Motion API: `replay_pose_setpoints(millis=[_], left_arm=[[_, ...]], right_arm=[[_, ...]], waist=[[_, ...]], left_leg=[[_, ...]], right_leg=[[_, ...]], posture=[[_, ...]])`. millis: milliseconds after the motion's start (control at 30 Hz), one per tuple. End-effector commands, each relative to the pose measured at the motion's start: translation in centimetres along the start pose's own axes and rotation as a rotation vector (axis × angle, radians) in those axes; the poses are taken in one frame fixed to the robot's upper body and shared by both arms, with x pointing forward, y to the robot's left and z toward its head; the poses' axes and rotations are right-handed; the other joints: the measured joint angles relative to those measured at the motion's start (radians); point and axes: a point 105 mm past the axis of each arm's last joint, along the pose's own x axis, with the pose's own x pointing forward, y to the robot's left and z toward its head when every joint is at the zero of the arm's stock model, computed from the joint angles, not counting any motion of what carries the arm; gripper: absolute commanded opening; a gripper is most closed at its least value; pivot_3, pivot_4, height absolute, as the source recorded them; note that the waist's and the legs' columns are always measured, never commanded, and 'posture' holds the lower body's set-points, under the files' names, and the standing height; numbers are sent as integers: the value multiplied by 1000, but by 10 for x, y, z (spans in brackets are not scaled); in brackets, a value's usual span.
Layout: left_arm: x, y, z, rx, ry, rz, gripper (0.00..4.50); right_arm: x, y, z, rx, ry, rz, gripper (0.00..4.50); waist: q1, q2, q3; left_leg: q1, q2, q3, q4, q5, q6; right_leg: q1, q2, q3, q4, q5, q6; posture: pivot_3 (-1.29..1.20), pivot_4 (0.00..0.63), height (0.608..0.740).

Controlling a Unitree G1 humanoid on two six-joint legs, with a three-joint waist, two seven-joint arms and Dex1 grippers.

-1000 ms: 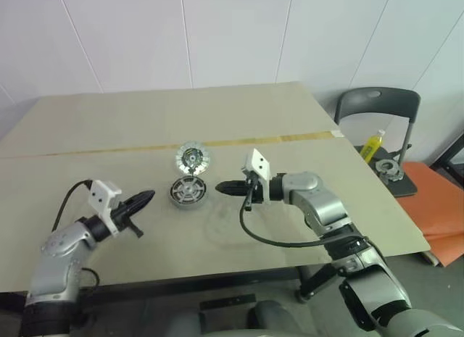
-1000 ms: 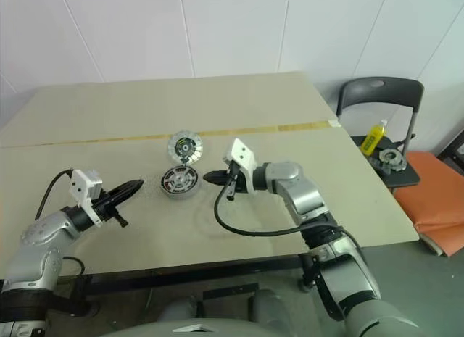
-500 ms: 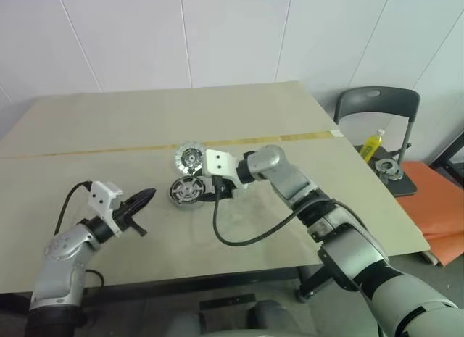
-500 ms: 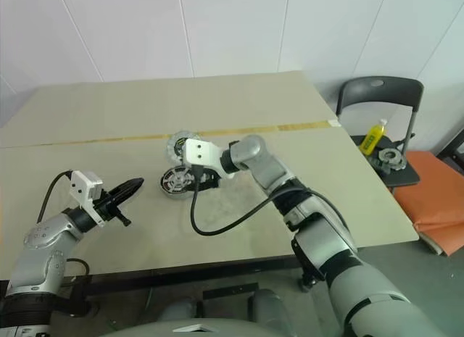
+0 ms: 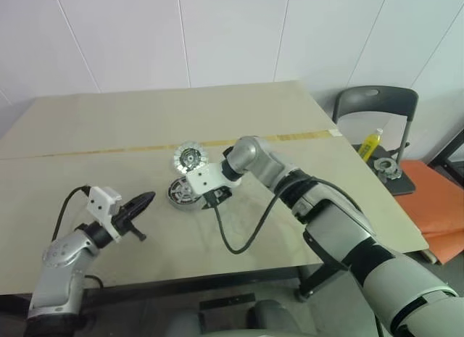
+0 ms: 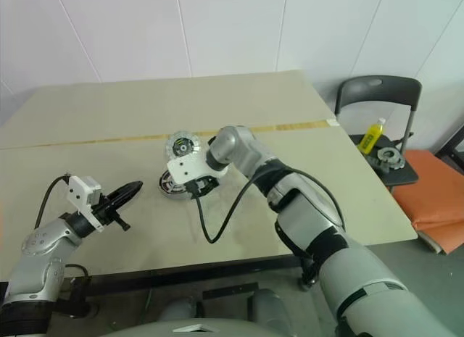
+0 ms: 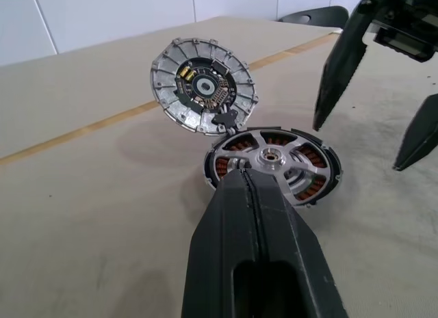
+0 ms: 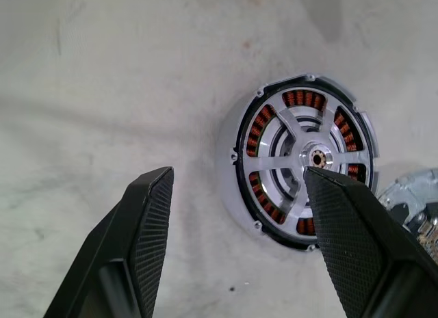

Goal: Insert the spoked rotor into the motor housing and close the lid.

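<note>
The dark motor housing lies flat on the table, copper windings showing around its inside. The silvery spoked rotor sits inside it. The lid stands tilted up at the housing's far edge, its studded face towards me. My right gripper is open and hangs just above the housing's right side, pointing down and left, with nothing between its fingers. My left gripper is shut and empty, level, a short way left of the housing and pointing at it.
The tan table has a yellowish tape line running across it behind the parts. Past the table's right edge stands a dark chair with a yellow bottle and a metal part on its seat. Something orange lies beside the chair.
My right arm has swung left to the housing and turned its gripper downward. The gripper went from shut to open. The left gripper has stayed in place.
</note>
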Motion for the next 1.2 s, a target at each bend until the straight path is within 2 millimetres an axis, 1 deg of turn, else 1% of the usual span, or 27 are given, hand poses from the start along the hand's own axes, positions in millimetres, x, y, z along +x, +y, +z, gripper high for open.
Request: replay_pose_setpoints(millis=[33, 300, 467, 567, 800, 833, 1133, 1200], left_arm=[[-1, -1, 14, 52, -47, 9, 0], [-5, -4, 6, 61, -6, 10, 0], [-5, -5, 5, 59, -3, 11, 0], [-5, -5, 5, 57, -3, 12, 0], [-5, -4, 4, 51, -5, 18, 0], [-5, -4, 4, 51, -5, 19, 0], [-3, -2, 2, 47, -1, 22, 0], [-2, -2, 2, 43, -1, 19, 0]], right_arm=[[0, -13, 7, -99, 49, -21, 3200], [2, -20, 4, -183, 133, -27, 3200], [1, -20, 2, -202, 157, -17, 3200], [2, -19, -1, -201, 162, -12, 2573], [10, -6, -10, -176, 159, 23, 258], [10, -5, -10, -168, 152, 23, 39], [12, -3, -13, -112, 120, -7, 39], [11, -4, -11, -102, 106, -6, 39]], waist=[[1, 0, 0], [0, 1, 0], [0, 0, 0], [0, 0, 0], [0, 0, 0], [-1, 0, 0], [0, 0, 0], [0, 0, 0]], left_leg=[[0, 0, 0, 0, 0, 0], [0, 0, 0, -2, 0, 0], [0, 0, 0, -4, 0, 0], [-1, 0, 1, -5, 0, 0], [-1, 0, 1, -5, 0, 0], [0, 0, 1, -5, 0, 0], [1, 0, 1, -4, 0, 0], [1, 0, 1, -4, 0, 0]], right_leg=[[0, 0, 0, 0, 0, 0], [-2, -1, 1, 0, 0, -1], [-3, -1, 1, 0, -1, -2], [-4, -1, 1, 0, -1, -2], [-4, 0, 1, 0, -1, -2], [-3, 0, 1, 1, -1, -2], [-2, 0, 1, 1, -1, -2], [-2, 0, 1, 1, -1, -2]], posture=[[0, 0, 740], [0, 0, 740], [0, 0, 740], [0, 0, 740], [0, 0, 740], [0, 0, 740], [0, 0, 740], [0, 0, 740]])
